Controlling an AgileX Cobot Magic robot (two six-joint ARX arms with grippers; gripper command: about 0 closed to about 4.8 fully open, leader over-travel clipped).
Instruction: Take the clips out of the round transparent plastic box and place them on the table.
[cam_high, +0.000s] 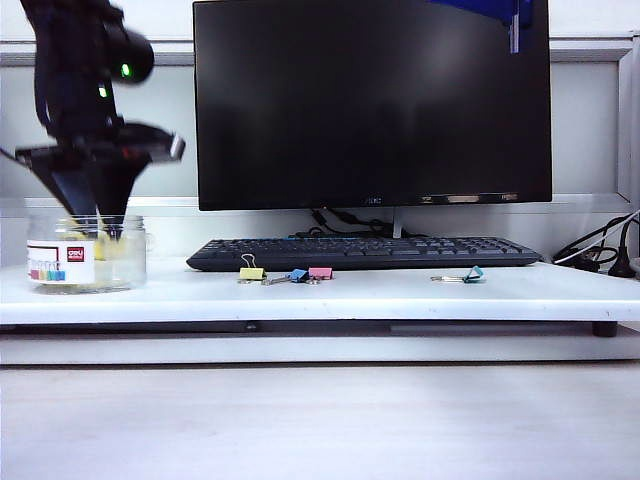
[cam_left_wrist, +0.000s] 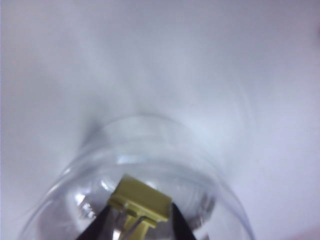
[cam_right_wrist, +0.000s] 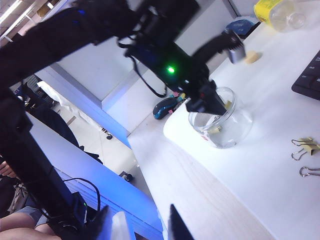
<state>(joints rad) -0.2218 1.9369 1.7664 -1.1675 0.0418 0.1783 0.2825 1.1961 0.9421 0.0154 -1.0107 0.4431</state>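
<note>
The round transparent plastic box (cam_high: 87, 256) stands at the left end of the table (cam_high: 400, 296). My left gripper (cam_high: 103, 234) reaches down into it from above. In the left wrist view the black fingers (cam_left_wrist: 102, 225) are shut on a pale-yellow clip (cam_left_wrist: 141, 199) just inside the box's clear rim (cam_left_wrist: 150, 122). Another yellow clip (cam_high: 251, 272) lies on the table in front of the keyboard. The right wrist view shows the box (cam_right_wrist: 225, 127) with the left gripper (cam_right_wrist: 207, 104) in it, and that loose clip (cam_right_wrist: 306, 145). My right gripper (cam_right_wrist: 140, 225) is held part open high up on the right, holding nothing.
A blue clip (cam_high: 297, 275), a pink clip (cam_high: 320, 272) and a teal clip (cam_high: 472, 274) lie along the front of the black keyboard (cam_high: 365, 252). Behind it stands a monitor (cam_high: 370, 100). Cables (cam_high: 600, 255) sit at the far right.
</note>
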